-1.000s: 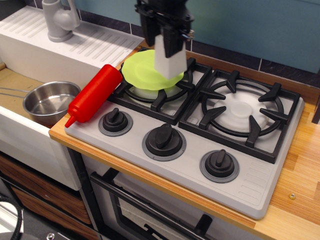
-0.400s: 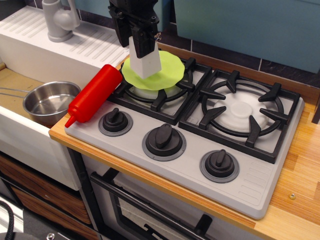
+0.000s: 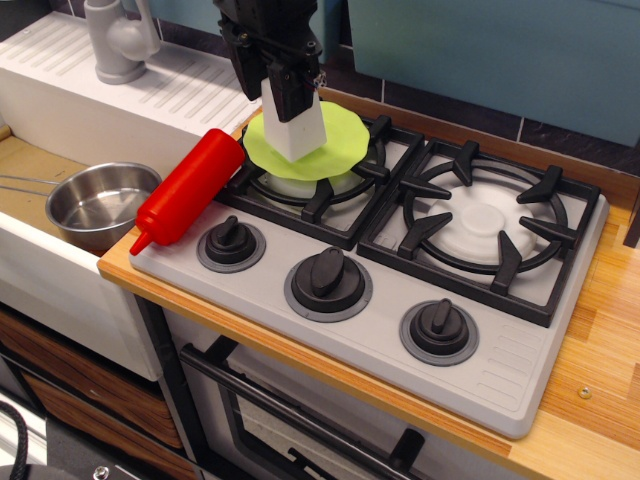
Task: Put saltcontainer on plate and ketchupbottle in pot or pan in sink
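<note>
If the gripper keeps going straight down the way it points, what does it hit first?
The gripper points down, closed on the white tapered salt shaker. Straight below lies the round lime-green plate on the left burner, so the shaker's base would likely meet that plate first; whether it already touches is unclear.

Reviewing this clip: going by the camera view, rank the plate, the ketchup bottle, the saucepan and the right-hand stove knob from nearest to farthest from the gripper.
1. plate: directly under the gripper, which holds the saltcontainer over it.
2. ketchupbottle: lying to the left, on the stove's edge.
3. saucepan: farther left, in the sink.
4. right-hand stove knob: front right of the stove, about as far away as the saucepan, so those two are hard to separate.
</note>
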`<control>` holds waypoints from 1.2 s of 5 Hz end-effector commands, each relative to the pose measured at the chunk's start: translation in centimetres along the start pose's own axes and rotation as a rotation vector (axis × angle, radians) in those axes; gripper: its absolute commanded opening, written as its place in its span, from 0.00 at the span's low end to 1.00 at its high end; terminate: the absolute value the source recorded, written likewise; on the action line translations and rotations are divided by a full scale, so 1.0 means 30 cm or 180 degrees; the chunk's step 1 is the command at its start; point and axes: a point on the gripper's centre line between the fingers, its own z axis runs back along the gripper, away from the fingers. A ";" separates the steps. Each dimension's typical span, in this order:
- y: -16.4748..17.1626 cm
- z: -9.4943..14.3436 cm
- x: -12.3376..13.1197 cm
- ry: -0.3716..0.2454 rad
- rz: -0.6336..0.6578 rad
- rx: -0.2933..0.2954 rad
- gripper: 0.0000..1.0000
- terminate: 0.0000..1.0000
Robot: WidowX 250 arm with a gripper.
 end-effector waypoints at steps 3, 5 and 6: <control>-0.041 0.113 0.056 -0.0161 0.0058 0.0127 1.00 0.00; -0.043 0.185 0.033 0.0017 0.0060 0.0066 1.00 0.00; -0.048 0.236 0.025 0.0100 0.0062 0.0061 1.00 0.00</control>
